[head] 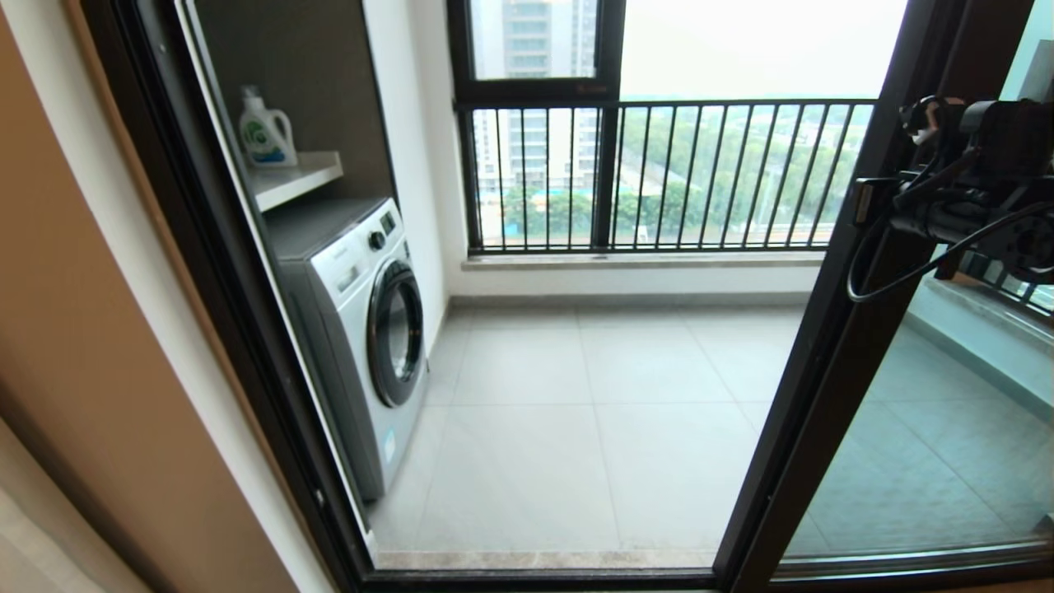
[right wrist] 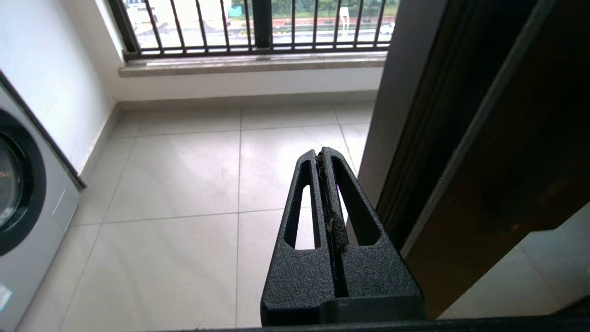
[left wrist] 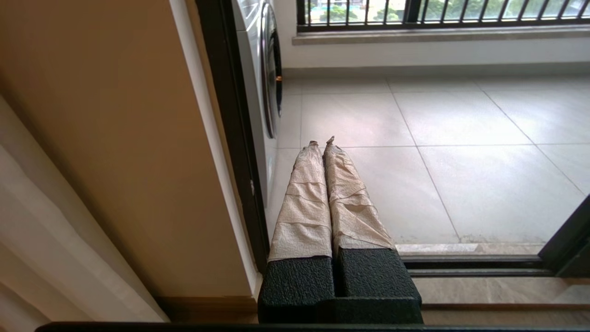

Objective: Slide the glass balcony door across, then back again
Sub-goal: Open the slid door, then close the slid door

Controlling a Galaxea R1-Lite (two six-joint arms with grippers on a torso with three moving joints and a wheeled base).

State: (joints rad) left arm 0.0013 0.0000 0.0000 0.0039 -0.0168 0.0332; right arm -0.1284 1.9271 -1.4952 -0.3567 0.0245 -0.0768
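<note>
The glass balcony door (head: 906, 461) stands at the right of the opening, and its dark stile (head: 823, 371) slants up to the top right. A small lever handle (head: 863, 202) sits on that stile. My right arm (head: 980, 177) is raised just beside the handle. In the right wrist view my right gripper (right wrist: 322, 154) is shut with nothing in it, close beside the stile's edge (right wrist: 415, 115). My left gripper (left wrist: 322, 142), its fingers wrapped in beige tape, is shut and empty. It hangs low by the left door frame (left wrist: 230, 138), out of the head view.
A white washing machine (head: 362, 329) stands inside the balcony at the left, under a shelf (head: 296, 177) with a detergent bottle (head: 265, 132). A window with black railing bars (head: 659, 173) closes the far side. Pale floor tiles (head: 593, 412) lie beyond the floor track (head: 535, 576).
</note>
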